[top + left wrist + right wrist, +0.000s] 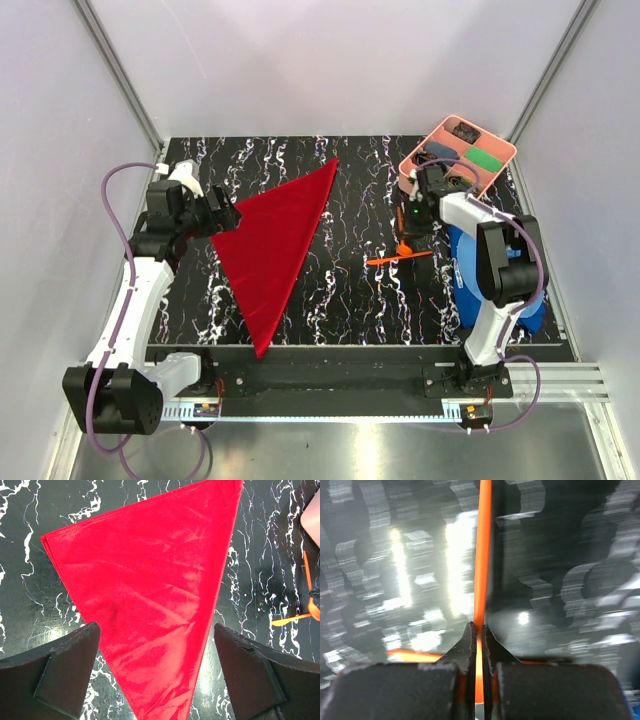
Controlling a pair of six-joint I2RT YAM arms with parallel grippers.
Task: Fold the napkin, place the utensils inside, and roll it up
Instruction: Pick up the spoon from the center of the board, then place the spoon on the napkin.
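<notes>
The red napkin (275, 240) lies flat on the table, folded into a triangle; it fills the left wrist view (155, 590). My left gripper (226, 215) is open and empty, hovering over the napkin's left corner, with its fingers (65, 675) either side of the napkin's lower part. My right gripper (405, 236) is shut on a thin orange utensil (482, 555), right of the napkin and close above the table. Another orange utensil (398, 259) lies on the table just below it and also shows in the right wrist view (412, 656). The one in my right gripper is the spoon.
A pink tray (494, 174) with dark and green small items stands at the back right, just behind the right gripper. A blue cloth (462, 268) lies under the right arm near the table's right edge. White walls close in the sides.
</notes>
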